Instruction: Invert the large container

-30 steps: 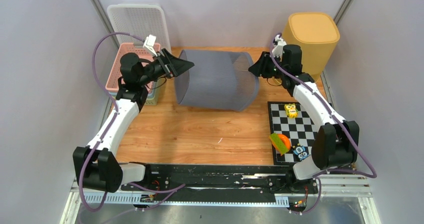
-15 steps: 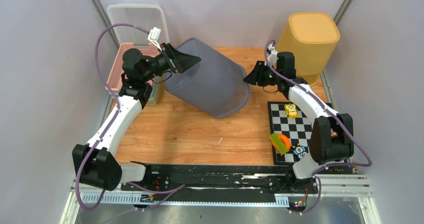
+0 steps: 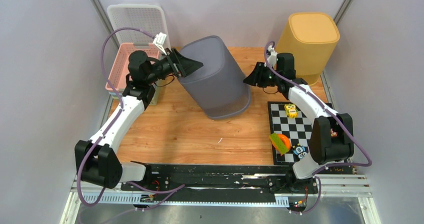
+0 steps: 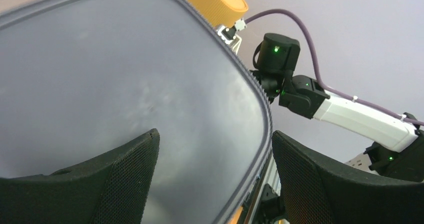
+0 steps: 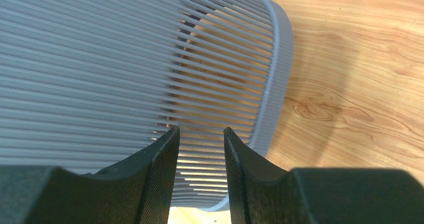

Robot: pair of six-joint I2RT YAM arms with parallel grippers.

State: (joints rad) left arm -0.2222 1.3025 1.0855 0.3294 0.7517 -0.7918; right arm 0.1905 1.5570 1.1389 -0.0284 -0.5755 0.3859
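The large grey ribbed plastic container (image 3: 216, 79) leans rim-down between the claws. The left gripper (image 3: 196, 64), jaws wide apart, is at its base; the right gripper (image 3: 247, 80), narrowly apart, faces its wall.

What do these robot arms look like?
The left arm and right arm have white links between chunky black joints, each trailed by a purple cable. The left gripper and right gripper each carry two black fingers faced with fine mesh. Small green lights dot the right arm's joints.
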